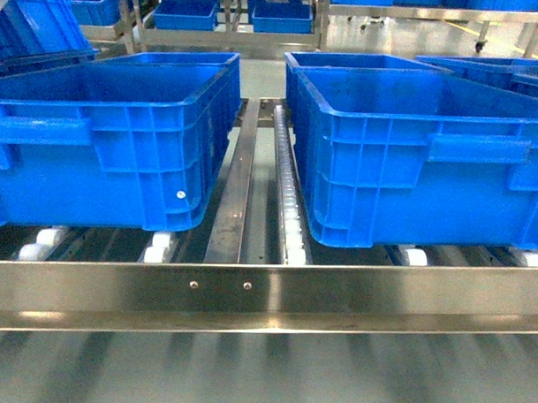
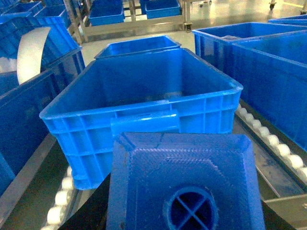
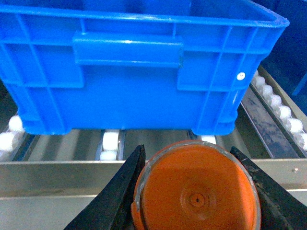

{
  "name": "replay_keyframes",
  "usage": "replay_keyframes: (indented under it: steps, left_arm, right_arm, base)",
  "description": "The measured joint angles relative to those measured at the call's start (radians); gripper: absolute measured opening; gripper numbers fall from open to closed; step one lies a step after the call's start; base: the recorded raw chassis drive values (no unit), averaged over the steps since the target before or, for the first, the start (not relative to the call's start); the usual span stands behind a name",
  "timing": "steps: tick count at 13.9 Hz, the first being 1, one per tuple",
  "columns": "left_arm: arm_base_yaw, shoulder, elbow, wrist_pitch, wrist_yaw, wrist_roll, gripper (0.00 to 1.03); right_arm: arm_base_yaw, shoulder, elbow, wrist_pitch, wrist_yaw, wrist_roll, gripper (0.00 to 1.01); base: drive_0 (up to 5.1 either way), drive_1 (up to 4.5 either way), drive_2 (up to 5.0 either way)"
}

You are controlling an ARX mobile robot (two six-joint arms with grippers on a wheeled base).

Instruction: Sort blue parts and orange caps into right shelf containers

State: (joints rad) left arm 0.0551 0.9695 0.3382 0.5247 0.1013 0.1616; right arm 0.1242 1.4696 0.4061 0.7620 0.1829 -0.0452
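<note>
Orange plastic is filling the lower part of the right wrist view: the orange cap [image 3: 196, 191] is sitting clenched between the two dark fingers [image 3: 115, 196] of the right gripper [image 3: 194, 194], which are pressing against its round sides. It is hanging just in front of the steel front rail [image 3: 57, 177] of the shelf, below the ribbed wall of the right-hand crate [image 3: 134, 62] and not yet over its rim.

At the other wrist, the blue part [image 2: 184, 184] is filling the foreground in front of the left-hand crate [image 2: 144, 96], whose open mouth is showing bare. I can make out the left gripper's fingers around the part, and they are clamped on it. In the head view neither arm is showing, only the two crates with the roller track [image 1: 287, 193] between them.

To my eye the step in hand is carrying the cap up and into a crate. Doing it well is going to mean lifting clear of the thick rim before moving forward past the rail, then letting go only once the cap is well inside the walls.

The cap itself is looking round and smooth, with a pale raised edge, a shallow ring and a small centre dimple on its face.
</note>
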Motion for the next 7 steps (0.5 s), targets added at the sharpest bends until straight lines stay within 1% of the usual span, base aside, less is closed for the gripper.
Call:
replay_keyframes:
  steps: [2, 7]
  left_arm:
    - [0.000, 0.000, 0.000, 0.000, 0.000, 0.000, 0.44]
    - [0.000, 0.003, 0.000, 0.000, -0.001, 0.000, 0.44]
  right_arm:
    - [0.000, 0.000, 0.000, 0.000, 0.000, 0.000, 0.43]
    - [0.000, 0.001, 0.000, -0.001, 0.000, 0.000, 0.43]
  base:
    - [0.1, 4.15, -3.9]
    - [0.0, 0.00, 0.0]
